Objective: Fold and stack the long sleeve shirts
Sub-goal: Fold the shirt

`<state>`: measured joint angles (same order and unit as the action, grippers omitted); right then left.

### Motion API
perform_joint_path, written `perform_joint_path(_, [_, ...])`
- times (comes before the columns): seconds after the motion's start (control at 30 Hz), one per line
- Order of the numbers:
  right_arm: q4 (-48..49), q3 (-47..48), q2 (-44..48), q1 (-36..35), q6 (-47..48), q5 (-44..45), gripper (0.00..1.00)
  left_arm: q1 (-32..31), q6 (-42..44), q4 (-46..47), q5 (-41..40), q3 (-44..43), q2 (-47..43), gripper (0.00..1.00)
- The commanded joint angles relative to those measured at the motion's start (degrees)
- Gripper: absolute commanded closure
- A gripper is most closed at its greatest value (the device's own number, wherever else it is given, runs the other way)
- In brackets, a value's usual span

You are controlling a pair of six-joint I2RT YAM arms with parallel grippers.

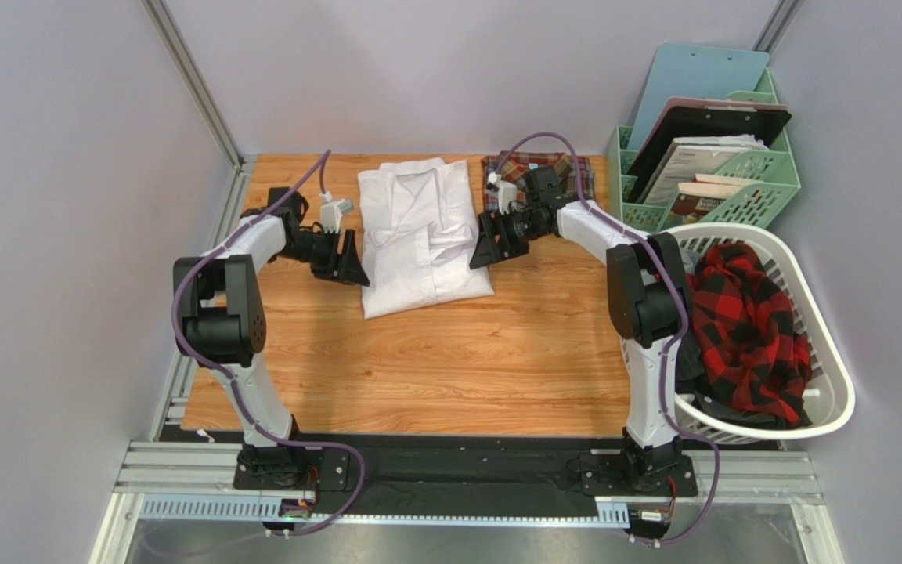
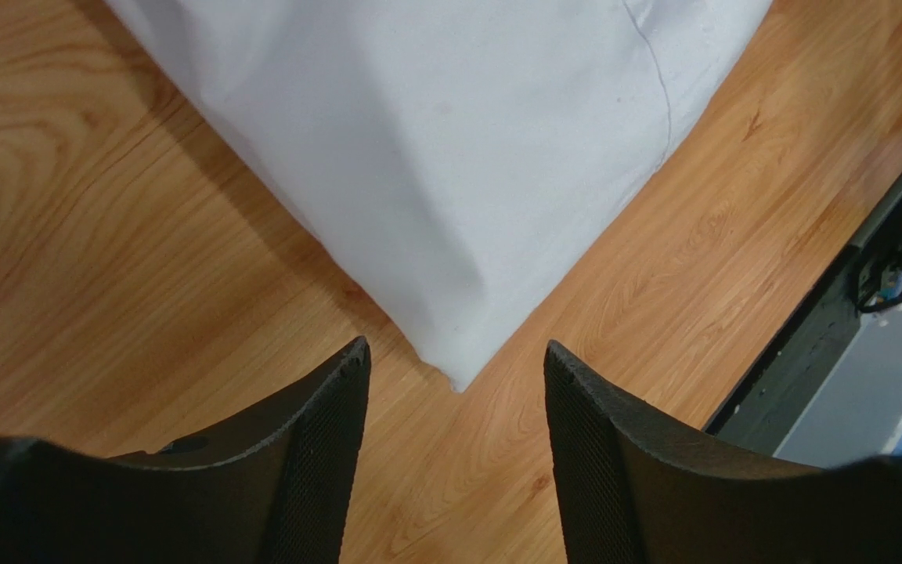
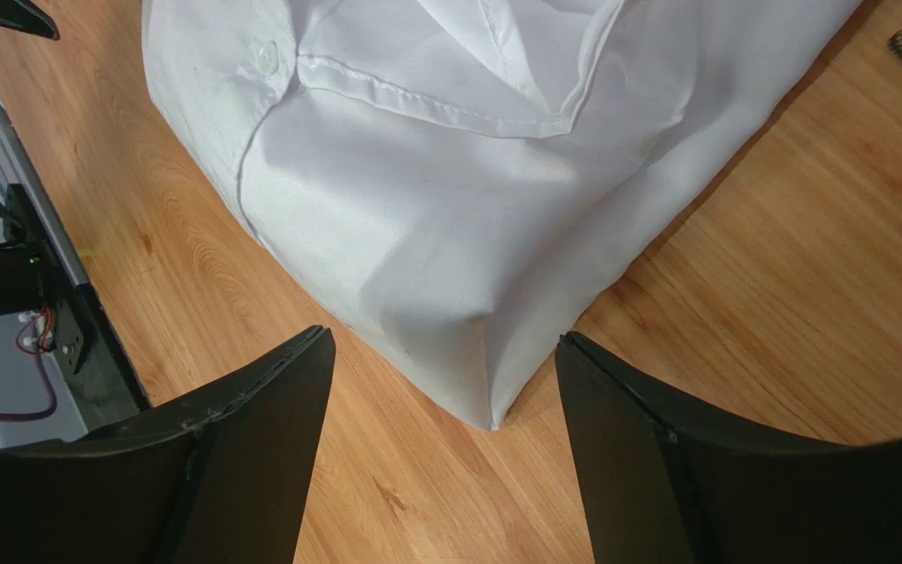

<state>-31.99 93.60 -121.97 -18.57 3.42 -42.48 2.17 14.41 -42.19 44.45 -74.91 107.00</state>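
The white shirt (image 1: 421, 235) lies folded in a rectangle at the back middle of the wooden table. My left gripper (image 1: 350, 268) is open and empty just off its left edge; in the left wrist view a corner of the white shirt (image 2: 444, 153) points between the fingers (image 2: 321, 435). My right gripper (image 1: 485, 247) is open and empty just off its right edge; the right wrist view shows a shirt corner (image 3: 456, 235) and a button. The plaid shirt (image 1: 538, 167) lies folded at the back, partly hidden under the right arm.
A white laundry basket (image 1: 826, 353) at the right holds a red and black checked cloth (image 1: 750, 317). A green file rack (image 1: 762, 176) with folders stands at the back right. Walls close the left and back sides.
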Motion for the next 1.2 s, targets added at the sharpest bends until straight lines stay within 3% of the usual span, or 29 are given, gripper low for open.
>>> perform_joint_path(0.0, [2.81, -0.52, -0.99, 0.11, -4.46, -3.84, 0.25, 1.08, -5.36, 2.38, 3.89, 1.69, 0.49, 0.37])
perform_joint_path(0.23, [4.21, -3.51, -1.16, -0.07, -4.56, -6.56, 0.24, 1.08, -7.38, 3.87, 6.36, 3.72, 1.98, 0.36])
perform_joint_path(0.6, [4.48, -5.88, -0.64, -0.15, -5.61, -10.17, 0.62, 0.9, -9.58, 3.97, 6.18, 3.46, 3.13, 0.4])
perform_joint_path(0.73, [4.13, -8.34, -0.11, -0.07, -6.32, -10.34, 0.86, 0.55, -10.11, 3.61, 6.53, 4.25, 2.52, 0.44])
perform_joint_path(0.83, [2.64, -9.49, 0.24, 0.02, -5.97, -9.29, 0.97, 0.02, -10.28, 3.7, 5.3, 4.95, 1.9, 0.47])
perform_joint_path(1.07, [0.7, -9.58, -0.99, 0.02, -6.41, -6.56, 1.0, -2.0, -12.48, 3.26, 1.53, 4.87, 1.81, 0.48])
perform_joint_path(1.17, [-0.35, -10.37, -0.37, -0.06, -6.06, -6.56, 1.0, -3.58, -13.18, 2.04, -1.02, 4.69, 1.37, 0.73])
